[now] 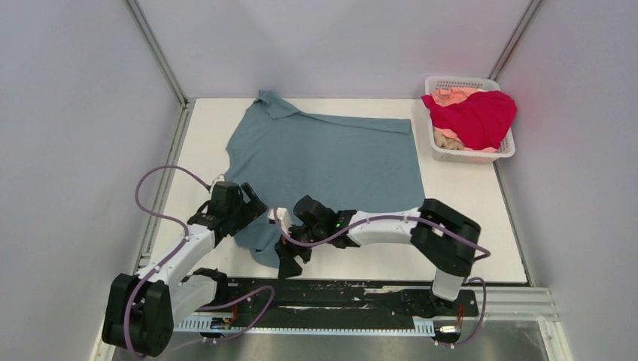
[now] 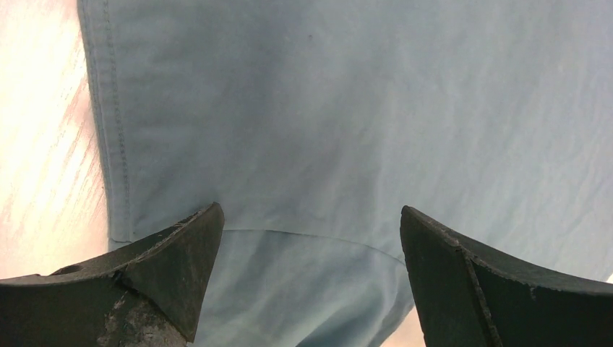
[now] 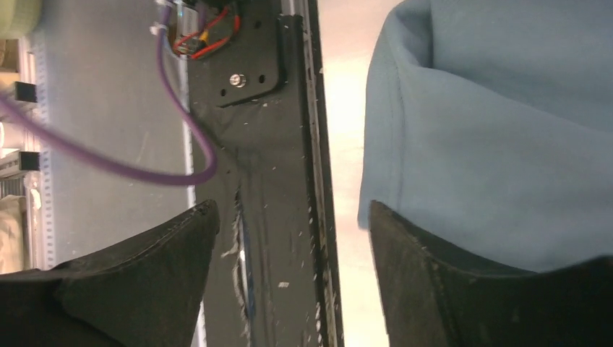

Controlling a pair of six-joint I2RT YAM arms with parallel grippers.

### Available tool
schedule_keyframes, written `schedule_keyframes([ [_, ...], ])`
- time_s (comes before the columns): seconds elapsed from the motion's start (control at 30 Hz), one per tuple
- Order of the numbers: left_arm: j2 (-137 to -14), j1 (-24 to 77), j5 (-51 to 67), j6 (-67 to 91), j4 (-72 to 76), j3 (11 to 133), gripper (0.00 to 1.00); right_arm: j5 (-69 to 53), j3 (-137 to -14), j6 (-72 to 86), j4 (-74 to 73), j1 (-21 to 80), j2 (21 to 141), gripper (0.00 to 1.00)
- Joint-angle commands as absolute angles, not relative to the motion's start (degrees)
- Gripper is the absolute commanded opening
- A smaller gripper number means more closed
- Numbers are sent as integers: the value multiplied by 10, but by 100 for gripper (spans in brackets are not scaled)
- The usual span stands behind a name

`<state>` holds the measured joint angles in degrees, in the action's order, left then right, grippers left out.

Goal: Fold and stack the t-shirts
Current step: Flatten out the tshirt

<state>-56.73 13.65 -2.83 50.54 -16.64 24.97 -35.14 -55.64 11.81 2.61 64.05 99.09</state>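
The dusty teal t-shirt lies spread flat on the white table, one sleeve reaching toward the near edge. My left gripper is open, low over that near-left part; in the left wrist view teal cloth lies below and between the fingers. My right gripper is open beside the sleeve's near edge; in the right wrist view its right finger touches the teal cloth, with nothing between the jaws. The crimson t-shirt and the pale peach t-shirt are heaped in the basket.
The white lattice basket stands at the back right corner of the table. A black mounting rail runs along the near edge and shows under the right gripper, with a purple cable. Grey walls close in on three sides.
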Motion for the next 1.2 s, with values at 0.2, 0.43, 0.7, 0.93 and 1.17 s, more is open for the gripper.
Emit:
schedule_keyframes([
  [0.2, -624, 117, -39, 535, -105, 242, 100, -303, -616, 89, 21, 663, 1111, 68],
  [0.43, -644, 99, -59, 525, -101, 249, 100, -292, -478, 107, -19, 663, 1034, 62],
  [0.7, -673, 97, -35, 495, -119, 290, 100, -377, -451, 70, -34, 663, 987, 62],
  [0.93, -650, 97, 12, 472, -145, 308, 100, -304, -493, 54, -42, 657, 893, 81],
  [1.17, -575, 137, -23, 470, -222, 345, 100, -189, -470, 182, -43, 497, 767, 100],
])
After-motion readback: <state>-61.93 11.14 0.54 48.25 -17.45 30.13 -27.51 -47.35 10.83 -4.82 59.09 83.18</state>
